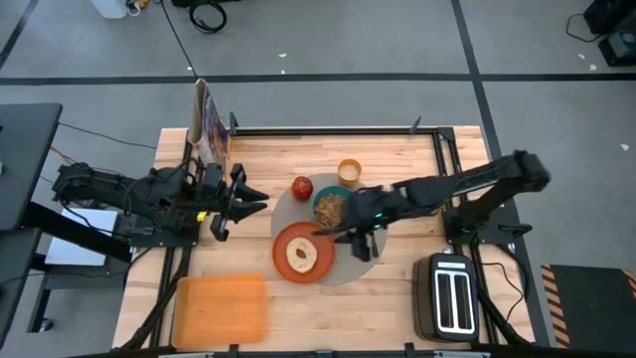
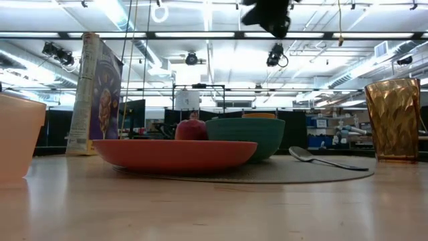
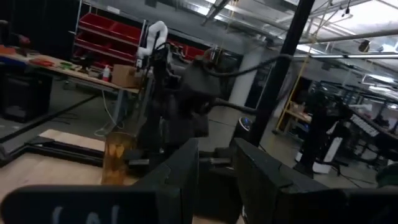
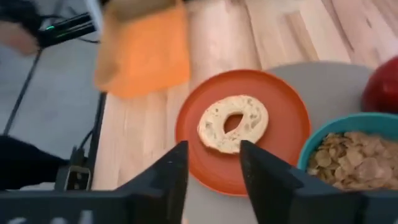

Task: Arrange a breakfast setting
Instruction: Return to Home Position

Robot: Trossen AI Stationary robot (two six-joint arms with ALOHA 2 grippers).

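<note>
Right gripper (image 1: 350, 239) above placemat (image 4: 323, 81), toaster (image 1: 452, 295) nearby

A round grey placemat (image 1: 338, 274) lies flat mid-bench. On its edge toward the bench's low-camera side sits an orange plate (image 1: 281, 249), with a bagel half (image 1: 302, 256) flat at its centre, cut face up. Behind the plate stands a teal bowl (image 1: 318, 199) of flakes, a red apple (image 1: 301, 186) just left of it, and a yellow cup (image 1: 349, 171) at the mat's far edge. A metal spoon (image 2: 321, 158) lies right of the bowl.
</note>
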